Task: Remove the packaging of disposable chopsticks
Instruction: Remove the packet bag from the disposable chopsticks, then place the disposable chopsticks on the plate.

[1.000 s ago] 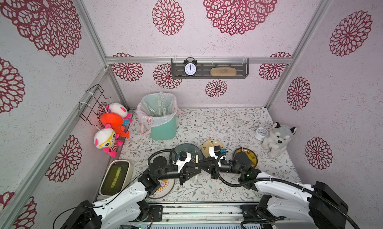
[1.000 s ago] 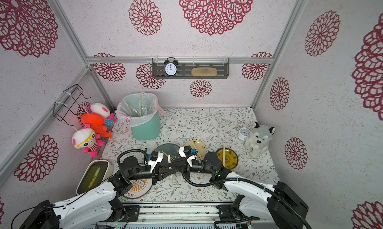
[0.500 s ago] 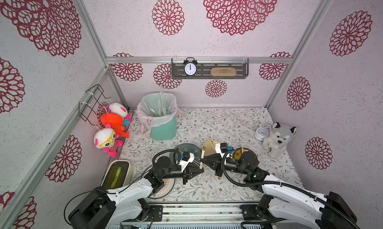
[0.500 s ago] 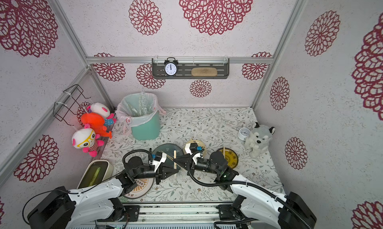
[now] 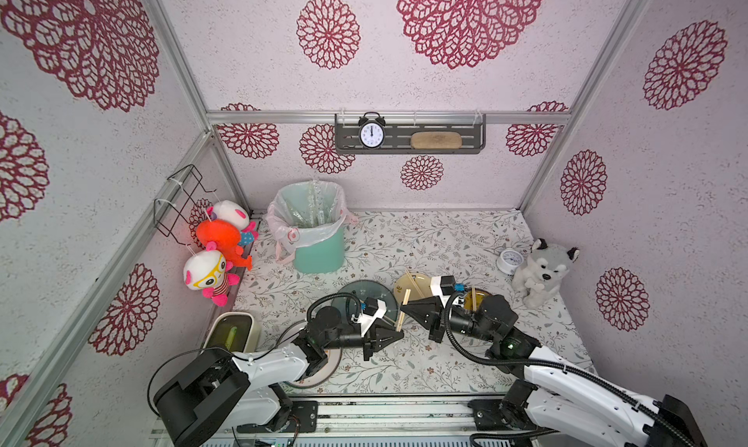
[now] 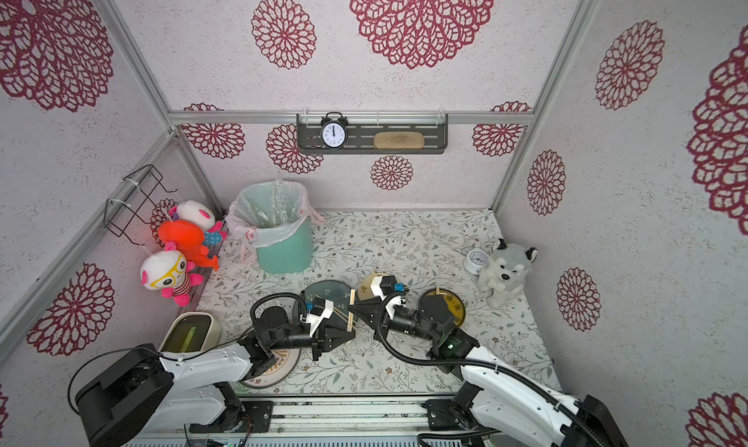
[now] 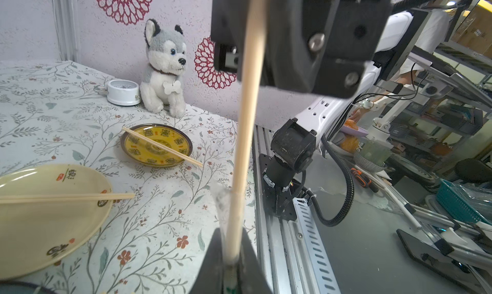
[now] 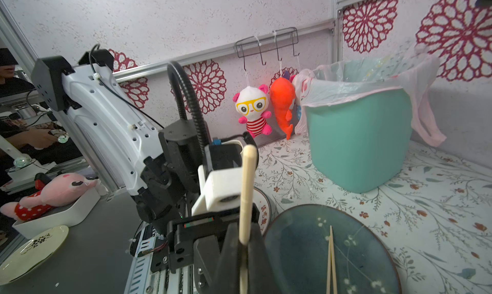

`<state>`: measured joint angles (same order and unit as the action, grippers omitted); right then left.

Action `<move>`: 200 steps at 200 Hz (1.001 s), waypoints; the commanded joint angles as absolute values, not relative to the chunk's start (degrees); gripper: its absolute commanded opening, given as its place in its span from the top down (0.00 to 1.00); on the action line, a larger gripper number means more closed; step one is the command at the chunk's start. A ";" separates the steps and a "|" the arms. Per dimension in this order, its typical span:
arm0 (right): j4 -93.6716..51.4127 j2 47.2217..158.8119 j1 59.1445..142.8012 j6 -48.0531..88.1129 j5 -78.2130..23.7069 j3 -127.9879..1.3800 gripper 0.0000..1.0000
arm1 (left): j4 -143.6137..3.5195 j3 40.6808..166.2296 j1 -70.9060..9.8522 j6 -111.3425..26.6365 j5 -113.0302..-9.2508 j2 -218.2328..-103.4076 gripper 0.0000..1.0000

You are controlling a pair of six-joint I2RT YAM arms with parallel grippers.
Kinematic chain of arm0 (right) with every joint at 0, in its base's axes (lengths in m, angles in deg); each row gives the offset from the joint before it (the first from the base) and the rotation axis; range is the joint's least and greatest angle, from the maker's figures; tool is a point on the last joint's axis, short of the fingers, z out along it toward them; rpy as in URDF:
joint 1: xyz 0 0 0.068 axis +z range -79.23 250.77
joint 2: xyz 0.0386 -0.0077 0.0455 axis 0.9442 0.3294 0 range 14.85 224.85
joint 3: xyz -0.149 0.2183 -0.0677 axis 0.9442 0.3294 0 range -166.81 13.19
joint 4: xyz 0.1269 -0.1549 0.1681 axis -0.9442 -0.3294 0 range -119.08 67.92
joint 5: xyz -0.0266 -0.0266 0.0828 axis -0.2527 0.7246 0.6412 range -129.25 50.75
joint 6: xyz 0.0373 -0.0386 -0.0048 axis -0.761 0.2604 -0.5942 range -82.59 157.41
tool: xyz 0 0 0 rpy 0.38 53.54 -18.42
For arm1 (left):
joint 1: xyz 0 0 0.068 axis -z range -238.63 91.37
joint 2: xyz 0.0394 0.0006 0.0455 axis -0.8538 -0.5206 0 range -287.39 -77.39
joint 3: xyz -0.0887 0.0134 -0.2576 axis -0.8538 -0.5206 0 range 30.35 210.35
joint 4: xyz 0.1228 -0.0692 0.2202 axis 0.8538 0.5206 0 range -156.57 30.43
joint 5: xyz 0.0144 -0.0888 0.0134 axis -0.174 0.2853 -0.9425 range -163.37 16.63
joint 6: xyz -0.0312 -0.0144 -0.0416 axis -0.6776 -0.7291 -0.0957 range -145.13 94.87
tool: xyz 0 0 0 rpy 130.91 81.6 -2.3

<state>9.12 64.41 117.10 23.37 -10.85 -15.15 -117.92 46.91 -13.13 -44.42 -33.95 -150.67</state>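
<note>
A pair of disposable chopsticks (image 5: 403, 310) (image 7: 246, 114) spans the gap between my two grippers well above the table's front middle. My right gripper (image 5: 403, 308) (image 8: 243, 252) is shut on one end of it. The packaging (image 7: 221, 210), a clear crinkly sleeve, covers only the other end. My left gripper (image 5: 400, 335) (image 7: 231, 263) is shut on that sleeve just past the wooden tip. Bare wood shows from the sleeve's mouth to the right gripper (image 7: 292, 39). More clear sleeves (image 5: 311, 210) stand in the lined bin.
The teal bin (image 5: 319, 246) stands at the back left. A dark plate (image 5: 348, 299), a cream plate (image 5: 421, 281) and a yellow plate (image 7: 157, 148) each hold bare chopsticks. A patterned plate (image 5: 324, 378) lies under my left arm. A husky toy (image 5: 542, 271) and a small clock (image 5: 508, 260) sit at the right.
The right gripper has drawn back to the right, away from the left one. More bare wood shows between them. The left gripper has stayed near the front middle.
</note>
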 commanded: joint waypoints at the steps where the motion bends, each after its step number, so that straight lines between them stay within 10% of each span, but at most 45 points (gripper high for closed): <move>1: 16.47 61.08 116.04 24.93 -12.89 -20.54 1.00 | -111.51 45.02 -12.83 -44.67 -34.65 -151.62 0.89; 95: 4.33 59.81 114.28 26.92 -16.69 -28.11 1.00 | -107.40 42.88 -13.53 -45.26 -46.82 -141.80 1.00; 144: -22.10 74.61 121.78 27.97 -31.56 -41.46 1.00 | -69.92 55.01 -24.09 -49.33 -72.74 -110.74 1.00; 200: -38.35 97.00 133.26 28.19 -38.12 -58.78 1.00 | -51.36 76.00 -35.08 -48.23 -82.23 -112.62 1.00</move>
